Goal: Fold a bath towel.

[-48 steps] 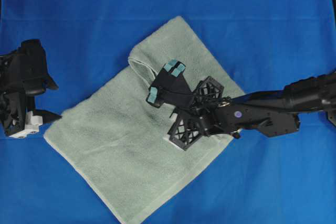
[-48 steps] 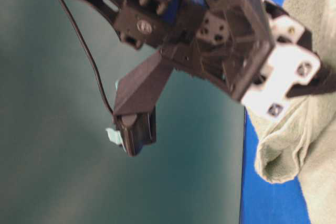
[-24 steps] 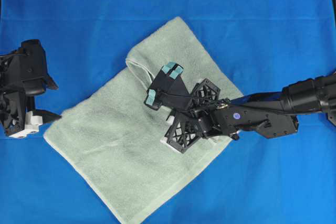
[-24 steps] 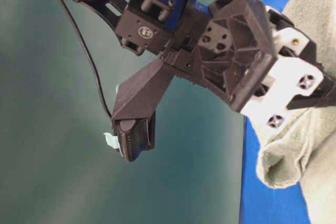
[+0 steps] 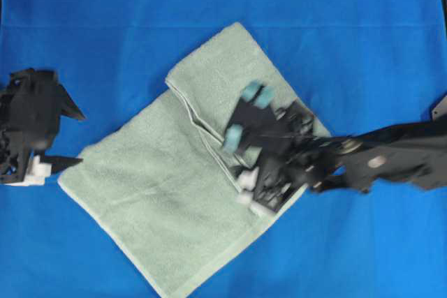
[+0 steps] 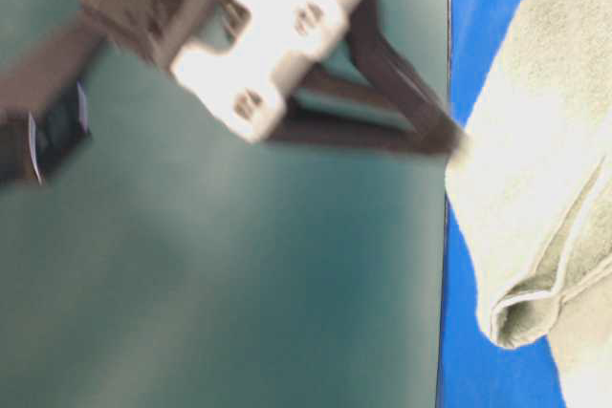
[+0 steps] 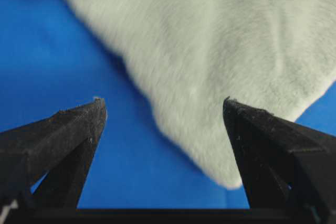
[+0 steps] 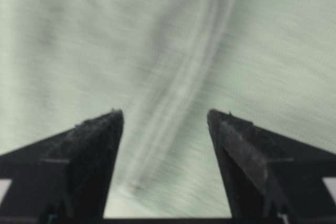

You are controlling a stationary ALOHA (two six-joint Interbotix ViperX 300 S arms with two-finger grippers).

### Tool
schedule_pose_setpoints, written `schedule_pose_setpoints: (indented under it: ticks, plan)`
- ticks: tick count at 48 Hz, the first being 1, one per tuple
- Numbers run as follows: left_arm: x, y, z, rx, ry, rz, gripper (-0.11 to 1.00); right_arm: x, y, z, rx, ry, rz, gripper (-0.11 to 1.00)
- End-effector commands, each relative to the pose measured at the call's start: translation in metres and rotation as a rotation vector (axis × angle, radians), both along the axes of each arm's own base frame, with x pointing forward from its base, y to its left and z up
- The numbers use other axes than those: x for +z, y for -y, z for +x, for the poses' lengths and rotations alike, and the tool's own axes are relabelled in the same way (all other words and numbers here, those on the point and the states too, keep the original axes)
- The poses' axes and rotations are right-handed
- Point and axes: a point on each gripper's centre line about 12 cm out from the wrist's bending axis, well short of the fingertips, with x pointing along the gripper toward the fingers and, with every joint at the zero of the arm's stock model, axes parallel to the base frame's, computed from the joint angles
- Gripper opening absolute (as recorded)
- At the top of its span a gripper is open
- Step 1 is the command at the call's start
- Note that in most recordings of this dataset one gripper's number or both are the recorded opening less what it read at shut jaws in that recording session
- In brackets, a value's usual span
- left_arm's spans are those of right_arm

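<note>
Sage-green bath towel [image 5: 154, 193] lies partly folded on the blue cloth [image 5: 349, 33].
Right end effector [image 8: 165, 124] spread wide above the towel's hemmed fold, gripping nothing; left end effector [image 7: 163, 111] wide too, at the towel's left corner.

Left gripper [image 7: 163, 114]: jaws spread wide, nothing between them. Right gripper [image 8: 165, 119]: jaws apart, empty; the right arm [image 5: 377, 162] appears motion-blurred, reaching inward from the right.

Blurred left end effector [image 6: 435, 121] – fingertips at bath towel [image 6: 535, 198] corner, blue cloth [image 6: 473, 7]
</note>
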Motion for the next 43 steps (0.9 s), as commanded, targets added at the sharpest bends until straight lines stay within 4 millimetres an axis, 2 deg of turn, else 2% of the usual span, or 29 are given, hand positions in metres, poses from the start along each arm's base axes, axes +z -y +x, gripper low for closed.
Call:
schedule_pose_setpoints:
  ticks: [1,7,12,16,22,27,36,43]
  plan:
    - [0.017,0.015,0.007,-0.143,0.1,0.065,0.86,0.02,0.012,-0.017,-0.022,0.032,-0.011,0.65]
    - [0.026,0.043,0.005,-0.417,0.236,0.222,0.86,0.017,0.026,-0.037,-0.044,0.031,-0.008,0.65]
    - [0.033,0.064,0.003,-0.579,0.351,0.302,0.86,0.016,0.035,-0.048,-0.058,0.034,-0.011,0.64]
    - [0.036,0.076,0.002,-0.642,0.406,0.32,0.85,0.015,0.043,-0.054,-0.078,0.03,-0.014,0.64]
    - [0.031,0.082,0.007,-0.648,0.39,0.305,0.83,0.014,0.054,-0.062,-0.104,0.026,-0.023,0.64]
    - [0.016,0.09,0.02,-0.655,0.326,0.303,0.83,0.011,0.062,-0.068,-0.122,0.021,-0.032,0.64]
    - [-0.035,0.123,0.058,-0.669,0.115,0.275,0.83,0.005,0.075,-0.078,-0.154,0.003,-0.041,0.64]
    - [-0.065,0.139,0.083,-0.679,0.005,0.302,0.83,0.002,0.079,-0.082,-0.162,-0.003,-0.051,0.64]
